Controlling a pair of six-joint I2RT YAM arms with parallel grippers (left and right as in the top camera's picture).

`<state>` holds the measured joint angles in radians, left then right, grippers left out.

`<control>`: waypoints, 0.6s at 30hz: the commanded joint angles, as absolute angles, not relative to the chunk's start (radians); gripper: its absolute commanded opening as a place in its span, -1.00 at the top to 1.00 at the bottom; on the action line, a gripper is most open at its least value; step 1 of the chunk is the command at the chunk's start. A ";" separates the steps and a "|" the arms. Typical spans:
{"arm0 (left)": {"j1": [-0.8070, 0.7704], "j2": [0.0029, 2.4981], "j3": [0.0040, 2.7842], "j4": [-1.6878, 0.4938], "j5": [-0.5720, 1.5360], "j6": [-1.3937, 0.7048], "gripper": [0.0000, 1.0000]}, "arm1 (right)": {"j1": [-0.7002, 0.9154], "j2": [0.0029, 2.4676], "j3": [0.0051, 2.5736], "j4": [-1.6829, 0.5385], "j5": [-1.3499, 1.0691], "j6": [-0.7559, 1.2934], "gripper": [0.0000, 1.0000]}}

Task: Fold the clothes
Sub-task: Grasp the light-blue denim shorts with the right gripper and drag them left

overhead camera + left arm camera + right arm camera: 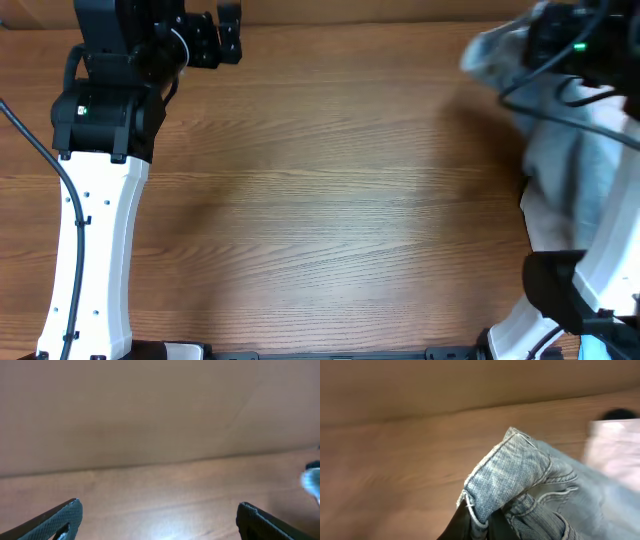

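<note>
Denim shorts (575, 160) held up over the right side of the table (330, 200).
Overhead, the shorts are seen hanging from the right gripper (530, 40). From the left wrist, the left gripper (157, 525) is seen spread wide, empty. From the right wrist, a hemmed fold is seen pinched between closed fingers.

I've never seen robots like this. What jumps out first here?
The faded blue denim garment draws the eye first. It hangs in the air over the right side of the wooden table, with one corner pinched in the right gripper. At the far left, the left gripper hangs wide open, holding nothing.
</note>
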<state>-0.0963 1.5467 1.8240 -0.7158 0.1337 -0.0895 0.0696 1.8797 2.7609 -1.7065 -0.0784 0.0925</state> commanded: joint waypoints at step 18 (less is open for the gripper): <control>-0.036 1.555 1.836 -0.770 0.104 0.003 -1.00 | 0.597 2.056 2.318 -1.459 -0.539 0.123 0.87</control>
<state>-0.0494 1.5471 1.8240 -0.7784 0.1146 -0.0208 0.5381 2.0998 2.3005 -1.4601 -0.3977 0.1303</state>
